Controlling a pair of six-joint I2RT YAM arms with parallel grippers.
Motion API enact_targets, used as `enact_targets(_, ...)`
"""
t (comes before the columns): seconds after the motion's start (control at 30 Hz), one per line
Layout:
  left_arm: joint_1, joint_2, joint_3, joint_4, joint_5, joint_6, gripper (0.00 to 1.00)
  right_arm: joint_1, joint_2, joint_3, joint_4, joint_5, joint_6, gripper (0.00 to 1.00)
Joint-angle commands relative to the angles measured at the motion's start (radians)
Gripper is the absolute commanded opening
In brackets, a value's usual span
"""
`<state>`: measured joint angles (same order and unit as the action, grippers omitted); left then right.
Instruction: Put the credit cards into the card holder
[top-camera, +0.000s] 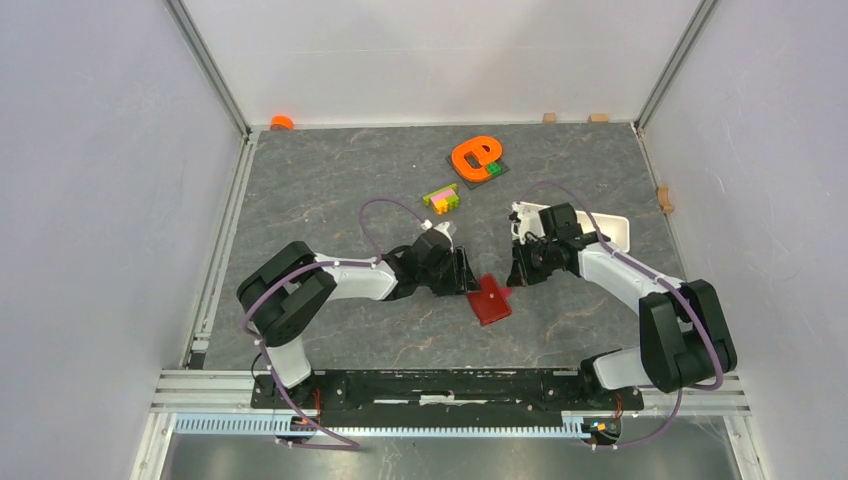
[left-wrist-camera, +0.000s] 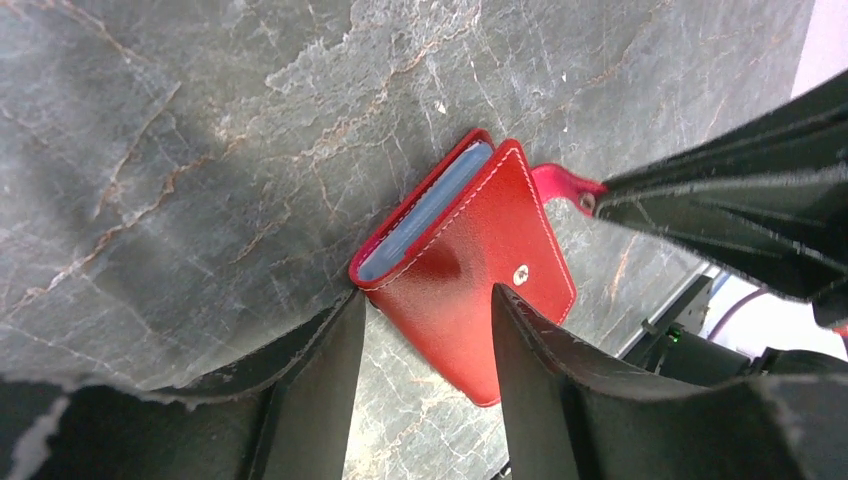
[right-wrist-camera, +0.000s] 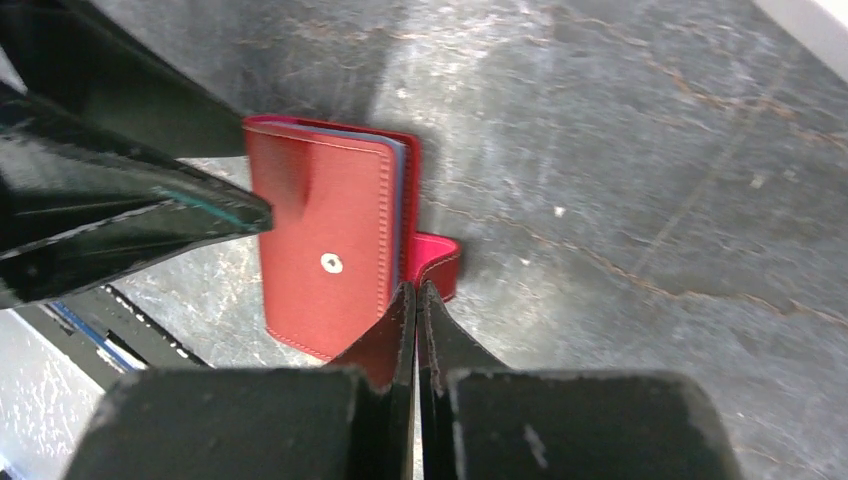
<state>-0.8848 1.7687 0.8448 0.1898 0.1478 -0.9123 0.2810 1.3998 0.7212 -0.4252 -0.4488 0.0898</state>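
The card holder (top-camera: 491, 300) is a dark-red wallet lying folded shut on the grey table between both arms. It shows in the left wrist view (left-wrist-camera: 470, 260) with light-blue sleeves at its open edge, and in the right wrist view (right-wrist-camera: 320, 250). My left gripper (top-camera: 470, 275) is open, its fingertips (left-wrist-camera: 355, 300) straddling the wallet's near corner without closing on it. My right gripper (top-camera: 515, 275) is shut, with its tips (right-wrist-camera: 416, 285) at the pink snap tab (right-wrist-camera: 440, 262), which sticks out sideways (left-wrist-camera: 560, 183). No credit cards are visible.
A white oblong tray (top-camera: 612, 228) lies behind the right arm. Multicoloured toy bricks (top-camera: 441, 197) and an orange curved piece on a dark plate (top-camera: 475, 155) sit further back. Small wooden blocks (top-camera: 665, 198) line the right and back walls.
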Motion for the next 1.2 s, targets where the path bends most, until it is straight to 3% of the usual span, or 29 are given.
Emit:
enact_targets(0.0,-0.017,0.059,0.034,-0.125,-0.078,0.093,0.56,0.049,-0.028,-0.009,0.052,-0.051,0.011,0.0)
enact_targets(0.5,-0.034,0.097,0.083,-0.182,-0.11,0.125,0.46,0.136,0.013,-0.042,0.108,-0.045,0.043,0.0)
enact_targets(1.17,-0.037,0.113,0.104,-0.184,-0.13,0.135,0.37,0.23,-0.035,-0.001,-0.033,0.19,0.043,0.0)
